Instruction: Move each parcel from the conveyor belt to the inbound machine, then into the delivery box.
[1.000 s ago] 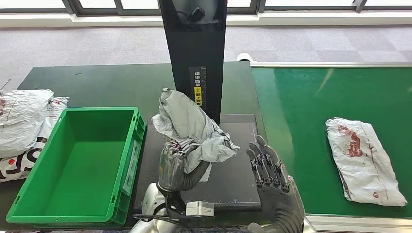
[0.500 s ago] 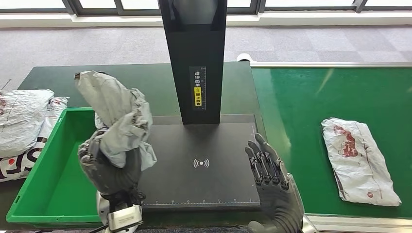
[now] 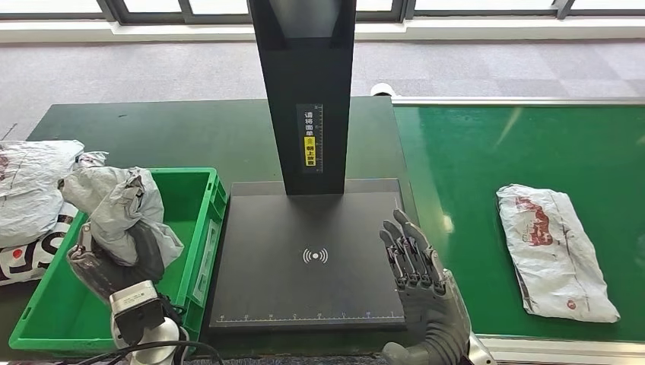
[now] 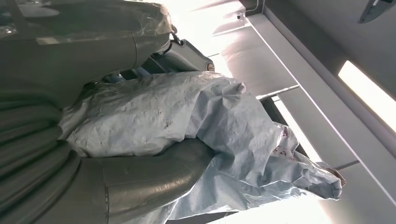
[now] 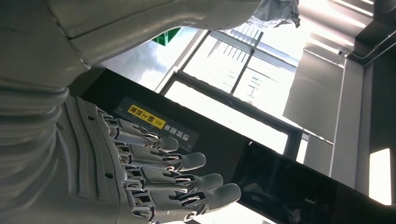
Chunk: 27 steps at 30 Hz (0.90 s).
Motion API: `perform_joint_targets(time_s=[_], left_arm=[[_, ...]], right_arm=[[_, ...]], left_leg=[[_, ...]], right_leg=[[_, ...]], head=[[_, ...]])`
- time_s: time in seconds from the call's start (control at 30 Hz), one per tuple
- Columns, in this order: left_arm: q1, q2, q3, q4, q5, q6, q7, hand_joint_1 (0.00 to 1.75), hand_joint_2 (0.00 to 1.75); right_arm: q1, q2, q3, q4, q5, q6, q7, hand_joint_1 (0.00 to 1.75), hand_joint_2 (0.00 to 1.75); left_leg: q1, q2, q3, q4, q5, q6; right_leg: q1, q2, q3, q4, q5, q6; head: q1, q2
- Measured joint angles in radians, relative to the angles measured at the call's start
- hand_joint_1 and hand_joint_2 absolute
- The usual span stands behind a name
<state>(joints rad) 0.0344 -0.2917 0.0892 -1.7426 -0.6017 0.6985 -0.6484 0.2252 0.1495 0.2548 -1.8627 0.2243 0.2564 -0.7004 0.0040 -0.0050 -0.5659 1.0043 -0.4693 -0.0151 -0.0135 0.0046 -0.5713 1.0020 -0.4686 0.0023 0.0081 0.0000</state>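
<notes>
Over the green box [image 3: 199,199], the left hand [image 3: 103,262] is gripping a crumpled grey parcel [image 3: 118,207], fingers and thumb wrapped around its lower part; the wrist view is showing the thumb [image 4: 154,179] pressing into the plastic. The parcel is hanging above the box's left half, not yet resting on its floor. By my reading, the scan step on the black machine [image 3: 308,251] is done for this one and the drop into the box is in hand. The next move is calling for the fingers to loosen so the parcel falls inside the walls. The right hand [image 3: 418,285] is hovering at the machine's right edge, holding nothing, fingers straight and slightly apart. Another parcel [image 3: 554,251] is lying on the belt [image 3: 517,152], waiting its turn.
</notes>
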Motion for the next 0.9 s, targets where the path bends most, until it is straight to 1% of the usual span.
perform_joint_targets(time_s=[0.13,0.27,0.4,0.43,0.47,0.53,0.57,0.6,0.67,0.8,0.9], left_arm=[[-0.003,0.000,0.022,0.036,-0.009,0.000,0.032,1.75,1.75],[-0.022,0.003,0.045,0.106,-0.008,-0.001,0.079,1.75,1.75],[-0.048,0.005,0.055,0.156,-0.006,-0.001,0.096,1.75,1.75],[-0.054,0.005,0.056,0.165,-0.006,-0.001,0.098,1.50,1.75],[-0.061,0.006,0.057,0.172,-0.006,-0.001,0.099,1.16,1.75],[-0.069,0.006,0.057,0.184,-0.006,-0.001,0.101,0.32,1.75],[-0.071,0.006,0.058,0.188,-0.005,-0.001,0.101,0.13,1.75],[-0.072,0.006,0.058,0.190,-0.003,-0.001,0.101,0.03,1.75],[-0.073,0.006,0.058,0.191,0.003,-0.001,0.101,0.00,1.75],[-0.071,0.006,0.057,0.187,0.019,-0.001,0.100,0.00,0.00],[-0.071,0.006,0.058,0.182,0.031,0.000,0.094,0.00,0.00]], right_arm=[[0.001,0.000,0.000,0.000,0.005,0.000,0.000,0.00,1.75],[0.005,0.000,0.000,0.000,0.013,-0.001,0.000,0.00,1.75],[0.009,0.000,0.000,0.000,0.017,-0.003,0.000,0.00,1.75],[0.011,0.000,0.000,0.000,0.017,-0.004,0.000,0.00,1.75],[0.012,0.000,0.000,0.000,0.017,-0.004,0.000,0.00,1.75],[0.014,0.000,0.000,0.000,0.014,-0.005,0.000,0.00,1.75],[0.014,0.000,0.000,0.000,0.012,-0.004,0.000,0.00,1.75],[0.015,0.000,0.000,0.001,0.009,-0.004,0.000,0.00,1.75],[0.014,0.000,0.000,0.003,0.003,-0.002,0.000,0.00,1.75],[0.013,0.000,0.000,0.010,-0.001,0.001,0.000,0.00,1.75],[0.012,0.000,0.000,0.014,-0.001,0.001,0.000,0.00,1.75]], left_leg=[[0.000,0.000,0.000,0.000,0.000,0.000],[0.000,0.000,0.000,0.000,0.000,0.000],[0.000,0.000,0.000,0.000,0.000,0.000],[0.000,0.000,0.001,0.000,0.000,0.000],[0.000,0.000,0.001,0.000,0.000,0.000],[0.000,0.000,0.001,0.000,0.000,-0.001],[0.000,0.000,0.001,0.000,0.000,-0.001],[0.000,0.000,0.001,0.000,0.000,-0.001],[0.000,0.000,0.001,0.000,0.000,-0.001],[0.000,0.000,0.001,0.000,0.000,-0.002],[0.000,0.000,0.001,0.000,0.000,-0.002]], right_leg=[[0.000,0.000,-0.001,0.000,0.000,0.000],[0.000,0.000,-0.001,0.000,0.000,0.000],[0.000,0.000,0.000,0.000,0.000,0.000],[0.000,0.000,0.000,0.000,0.000,0.000],[0.000,0.000,0.001,0.000,0.000,0.000],[0.000,0.000,0.001,0.000,0.000,0.000],[0.000,0.000,0.001,0.000,0.000,0.000],[0.001,0.000,0.001,0.000,0.000,0.000],[0.001,0.000,0.001,0.000,0.000,0.000],[0.002,0.000,0.001,0.000,0.000,-0.001],[0.002,0.000,0.001,0.000,0.000,-0.001]], head=[[0.000,0.000],[0.000,0.000],[0.000,0.000],[0.000,0.000],[0.000,0.000],[0.000,0.000],[0.000,0.000],[0.000,0.000],[0.000,0.000],[0.000,0.000],[0.000,0.000]])
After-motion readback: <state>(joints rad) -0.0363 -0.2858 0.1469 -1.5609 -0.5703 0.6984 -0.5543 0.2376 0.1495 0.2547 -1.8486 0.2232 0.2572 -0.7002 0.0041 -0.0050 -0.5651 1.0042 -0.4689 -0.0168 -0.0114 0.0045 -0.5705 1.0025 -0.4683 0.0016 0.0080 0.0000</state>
